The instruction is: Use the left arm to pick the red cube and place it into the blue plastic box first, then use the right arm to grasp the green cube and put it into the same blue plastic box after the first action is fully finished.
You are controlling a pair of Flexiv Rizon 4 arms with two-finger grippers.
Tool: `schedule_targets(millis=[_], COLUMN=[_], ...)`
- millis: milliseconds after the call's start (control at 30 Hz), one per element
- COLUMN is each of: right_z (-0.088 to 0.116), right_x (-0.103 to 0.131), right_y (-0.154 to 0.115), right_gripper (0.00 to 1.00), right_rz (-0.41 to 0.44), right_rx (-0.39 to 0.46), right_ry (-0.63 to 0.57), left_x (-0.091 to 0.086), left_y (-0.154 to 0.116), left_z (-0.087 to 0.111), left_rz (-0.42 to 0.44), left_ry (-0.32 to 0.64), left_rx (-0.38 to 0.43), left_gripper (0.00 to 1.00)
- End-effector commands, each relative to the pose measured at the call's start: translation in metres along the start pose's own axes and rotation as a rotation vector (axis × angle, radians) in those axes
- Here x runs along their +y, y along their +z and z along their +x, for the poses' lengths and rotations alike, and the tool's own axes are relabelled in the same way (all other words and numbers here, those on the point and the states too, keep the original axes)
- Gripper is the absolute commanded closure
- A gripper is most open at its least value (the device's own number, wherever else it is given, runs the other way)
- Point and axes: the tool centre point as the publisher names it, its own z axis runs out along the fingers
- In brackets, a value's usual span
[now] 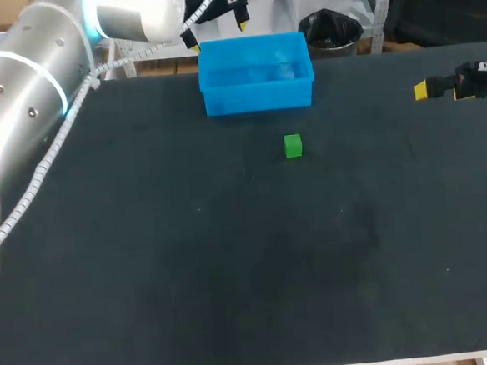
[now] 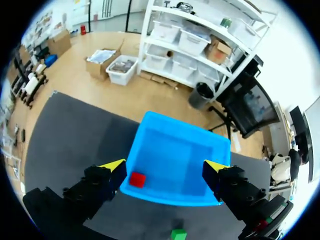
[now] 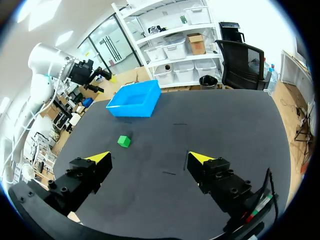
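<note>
**Above the far edge of the table: left gripper over the box, red cube inside**

Head view. At the far edge of the dark table (image 1: 233,275) stands the blue plastic box (image 1: 259,99). My left arm (image 1: 21,106) comes in from the left corner. The left gripper (image 1: 216,27) hangs above the box's far left corner, its yellow tips spread apart with nothing between them. The green cube (image 1: 293,146) sits on the table just in front of the box, a little toward my right and not touching it. The right gripper (image 1: 428,91) is at the right edge, well apart from both cube and box. From here I cannot tell how its fingers stand.

Left wrist view. I look straight down into the box. The red cube (image 2: 137,179) lies on the box floor, in the corner nearest one of my fingers (image 2: 107,177). Both fingers are wide apart and grip nothing. The green cube shows outside the box, on the table.

Right wrist view. My right fingers are spread wide and empty. The green cube lies ahead of them on the table, between the gripper and the box. The left gripper hangs beyond the box.
</note>
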Motion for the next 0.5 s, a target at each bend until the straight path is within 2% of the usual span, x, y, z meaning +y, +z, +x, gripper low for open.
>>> schedule_targets(millis=[33, 233, 367, 500], right_z=[0.000, 0.000, 0.000, 0.000], right_x=[0.000, 0.000, 0.000, 0.000], right_y=[0.000, 0.000, 0.000, 0.000], right_gripper=[0.00, 0.00, 0.00, 0.00], right_rz=[0.001, 0.001, 0.001, 0.001], right_rx=[0.000, 0.000, 0.000, 0.000], right_ry=[0.000, 0.000, 0.000, 0.000], left_x=[0.018, 0.039, 0.053, 0.053], left_y=[-0.030, -0.067, -0.086, -0.086], left_z=[0.012, 0.029, 0.045, 0.045], left_rz=[0.052, 0.123, 0.107, 0.107], left_ry=[0.028, 0.069, 0.103, 0.103], left_rx=[-0.030, -0.094, -0.156, -0.156], left_gripper=[0.00, 0.00, 0.00, 0.00])
